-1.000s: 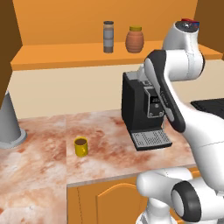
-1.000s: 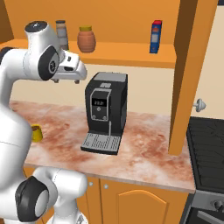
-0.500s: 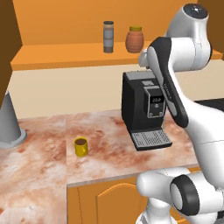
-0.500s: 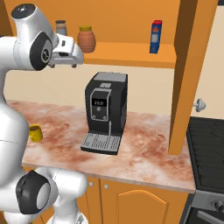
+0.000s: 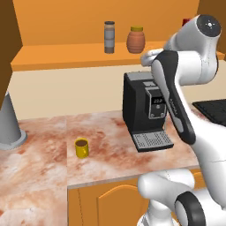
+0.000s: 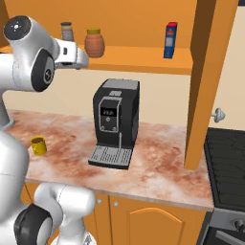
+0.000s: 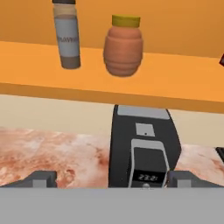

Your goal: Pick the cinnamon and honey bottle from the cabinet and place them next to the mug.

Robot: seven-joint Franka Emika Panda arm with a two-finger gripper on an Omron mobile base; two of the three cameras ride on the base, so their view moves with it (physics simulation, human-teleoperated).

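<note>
White arm raised toward the cabinet (image 5: 88,55) shelf, fingers (image 7: 41,178) spread wide above the coffee machine (image 7: 142,148)

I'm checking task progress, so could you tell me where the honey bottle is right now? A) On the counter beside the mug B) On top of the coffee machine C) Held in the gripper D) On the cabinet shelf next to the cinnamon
D: the honey bottle stands on the cabinet shelf right beside the cinnamon, while the mug sits alone on the counter.

Your left base view looks forward-down from behind arm's left; right base view mirrors it from right. Both share coffee machine (image 5: 145,110), counter (image 5: 39,154), cabinet (image 5: 66,55) shelf. Your hand view faces shelf level, nearer, above coffee machine.
</note>
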